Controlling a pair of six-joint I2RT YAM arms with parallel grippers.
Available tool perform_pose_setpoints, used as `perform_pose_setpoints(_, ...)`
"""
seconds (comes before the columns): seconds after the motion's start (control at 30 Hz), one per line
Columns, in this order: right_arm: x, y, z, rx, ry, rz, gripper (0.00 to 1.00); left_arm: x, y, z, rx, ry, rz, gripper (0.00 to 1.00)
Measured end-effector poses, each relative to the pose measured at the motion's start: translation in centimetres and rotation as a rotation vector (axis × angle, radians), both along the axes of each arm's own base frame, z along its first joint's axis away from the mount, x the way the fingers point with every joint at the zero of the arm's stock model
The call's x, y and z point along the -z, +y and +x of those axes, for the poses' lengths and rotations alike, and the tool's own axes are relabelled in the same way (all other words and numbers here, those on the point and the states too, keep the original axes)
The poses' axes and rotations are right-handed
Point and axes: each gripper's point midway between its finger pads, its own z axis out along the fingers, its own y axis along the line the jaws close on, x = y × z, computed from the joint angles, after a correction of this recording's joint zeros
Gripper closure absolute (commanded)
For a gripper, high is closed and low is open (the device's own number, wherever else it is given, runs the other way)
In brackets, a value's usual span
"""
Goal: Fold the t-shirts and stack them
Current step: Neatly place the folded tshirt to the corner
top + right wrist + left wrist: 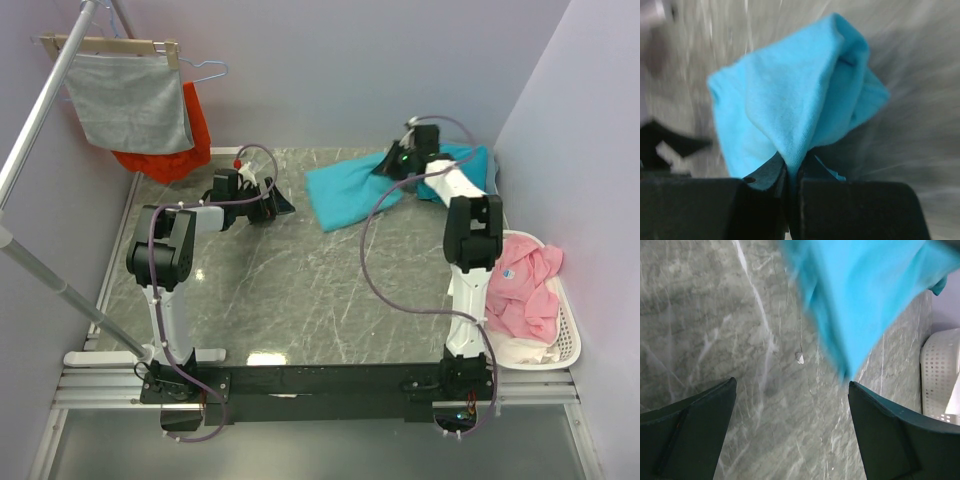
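One turquoise t-shirt (350, 190) lies at the back right of the marble table (300, 290), and another is held up just left of it. My right gripper (392, 166) holds this second one by its right part. In the right wrist view that gripper (792, 167) is shut on a raised fold of the t-shirt (790, 105), and the cloth hangs blurred in front of it. My left gripper (278, 207) rests left of the held shirt, a short gap away. It (792, 390) stands open over bare marble, with the t-shirt's edge (865, 290) just beyond its fingers (900, 435).
A white basket (570, 340) holding pink and white garments (525, 285) stands by the right arm; its rim (940, 375) shows in the left wrist view. A grey cloth (130, 100) and an orange-red garment (195, 135) hang on a rack at the back left. A slanted metal pole (40, 110) crosses the left side.
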Motion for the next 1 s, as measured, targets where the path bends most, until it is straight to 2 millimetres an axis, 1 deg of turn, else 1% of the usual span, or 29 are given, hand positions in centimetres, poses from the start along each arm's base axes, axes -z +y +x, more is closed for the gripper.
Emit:
perform_pose_setpoints(0.03, -0.9, -1.5, 1.0, 0.032, -0.023, -0.005, 1.00, 0.0, 0.0, -0.1, 0.001, 0.004, 0.001, 0.00)
perform_pose_setpoints(0.1, -3.1, -5.4, 3.2, 0.113, -0.082, -0.019, 1.00, 0.0, -0.1, -0.3, 0.002, 0.014, 0.002, 0.01)
perform_pose_setpoints(0.23, -7.3, -12.8, 6.1, 0.266, -0.187, -0.068, 1.00, -0.4, -0.2, -0.2, 0.003, 0.027, 0.002, 0.01)
perform_pose_setpoints(0.33, -8.8, -17.7, 6.7, 0.376, -0.226, -0.122, 1.00, -1.1, -0.4, 0.3, 0.005, 0.014, -0.008, 0.01)
perform_pose_setpoints(0.37, -8.9, -18.8, 6.7, 0.403, -0.229, -0.138, 1.00, -1.3, -0.4, 0.4, 0.005, 0.009, -0.011, 0.01)
perform_pose_setpoints(0.47, -8.7, -22.1, 6.1, 0.495, -0.222, -0.202, 1.00, -1.8, -0.6, 0.7, 0.002, 0.009, -0.023, 0.00)
perform_pose_setpoints(0.6, -7.7, -24.9, 5.1, 0.581, -0.198, -0.254, 1.00, -2.4, -1.0, 1.1, 0.008, -0.004, -0.030, 0.01)
perform_pose_setpoints(0.73, -5.9, -27.7, 3.4, 0.664, -0.159, -0.271, 1.00, -2.3, -1.7, 1.4, 0.022, -0.004, -0.035, 0.01)
perform_pose_setpoints(0.8, -4.9, -29.6, 2.3, 0.717, -0.131, -0.275, 1.00, -2.1, -2.0, 1.3, 0.028, 0.002, -0.035, 0.01)
perform_pose_setpoints(0.93, -3.7, -33.3, 1.0, 0.821, -0.111, -0.283, 1.00, -1.7, -2.5, 0.8, 0.041, 0.018, -0.037, 0.01)
perform_pose_setpoints(0.97, -3.4, -34.0, 0.6, 0.839, -0.108, -0.284, 0.98, -1.6, -2.6, 0.8, 0.044, 0.020, -0.037, 0.00)
perform_pose_setpoints(1.0, -3.2, -34.5, 0.3, 0.853, -0.106, -0.285, 0.83, -1.5, -2.7, 0.7, 0.046, 0.024, -0.037, 0.01)
